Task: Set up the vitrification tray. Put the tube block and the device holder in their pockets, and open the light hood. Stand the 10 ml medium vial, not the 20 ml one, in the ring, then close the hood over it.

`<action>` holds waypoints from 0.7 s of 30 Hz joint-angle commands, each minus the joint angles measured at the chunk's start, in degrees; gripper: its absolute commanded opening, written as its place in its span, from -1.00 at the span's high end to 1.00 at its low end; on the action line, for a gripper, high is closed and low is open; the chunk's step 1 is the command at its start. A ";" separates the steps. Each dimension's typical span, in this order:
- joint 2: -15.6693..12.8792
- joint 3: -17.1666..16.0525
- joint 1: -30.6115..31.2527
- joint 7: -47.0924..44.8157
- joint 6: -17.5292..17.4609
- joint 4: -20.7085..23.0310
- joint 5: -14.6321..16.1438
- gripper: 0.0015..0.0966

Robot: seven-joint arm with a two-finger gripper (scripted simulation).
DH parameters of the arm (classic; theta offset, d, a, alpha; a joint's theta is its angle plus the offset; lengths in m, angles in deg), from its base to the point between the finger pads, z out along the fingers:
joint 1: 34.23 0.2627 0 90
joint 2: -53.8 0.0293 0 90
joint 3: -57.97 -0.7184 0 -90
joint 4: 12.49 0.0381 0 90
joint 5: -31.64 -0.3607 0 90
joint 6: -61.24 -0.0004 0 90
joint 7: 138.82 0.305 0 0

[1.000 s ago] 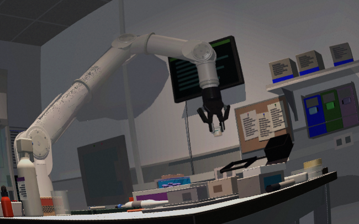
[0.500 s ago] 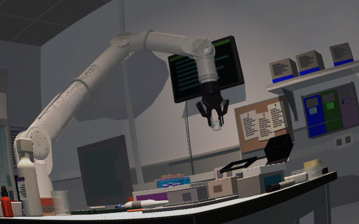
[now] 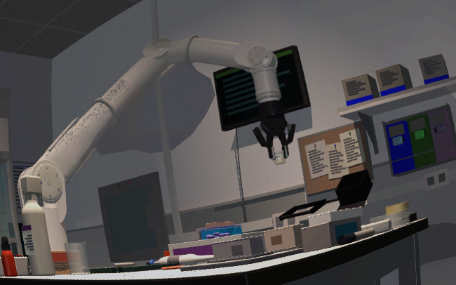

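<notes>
On the right half of the bench the black light hood [image 3: 353, 188] stands swung up and open, with a flat black frame [image 3: 302, 209] reaching out to its left above the pale tray blocks [image 3: 325, 227]. High above that spot I carry a small pale vial [image 3: 279, 158] in my closed gripper [image 3: 278, 154], fingers pointing down. The vial hangs well clear of the bench. The ring and the tray pockets are hidden behind the blocks from this low angle.
The bench's front edge [image 3: 329, 257] runs across the foreground. A dark marker [image 3: 355, 235], a roll of tape [image 3: 397, 209], a pen [image 3: 183, 259], a white squeeze bottle [image 3: 36, 237], a red dropper bottle [image 3: 8, 258] and a blue-topped box [image 3: 221, 230] lie along the bench.
</notes>
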 commanded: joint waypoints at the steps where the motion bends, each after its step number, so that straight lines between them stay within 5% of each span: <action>1: 0.05 0.09 -0.37 -0.01 0.02 0.08 0.01 0.86; 21: -0.51 0.10 -12.95 -0.44 0.96 1.76 -0.08 0.86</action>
